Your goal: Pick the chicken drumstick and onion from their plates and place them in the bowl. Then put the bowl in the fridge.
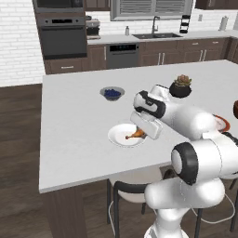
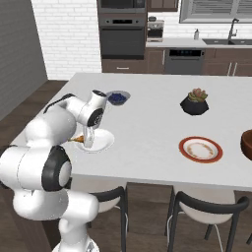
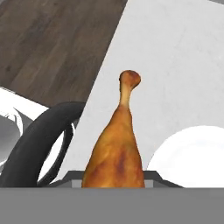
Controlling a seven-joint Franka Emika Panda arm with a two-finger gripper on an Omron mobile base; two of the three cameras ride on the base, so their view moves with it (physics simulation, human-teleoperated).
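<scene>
White island counter [image 1: 74, 121] has a little grey dish of blueberries [image 1: 112, 93] sitting toward the far side, and a spiky succulent in a black pot [image 2: 194, 103] off to the right of it. Black-framed stools [image 2: 206, 216] tucked along the near edge (pale seats). Oven [image 1: 62, 35], dishwasher [image 1: 122, 56] and sink faucet [image 1: 155, 24] along the far wall.
</scene>
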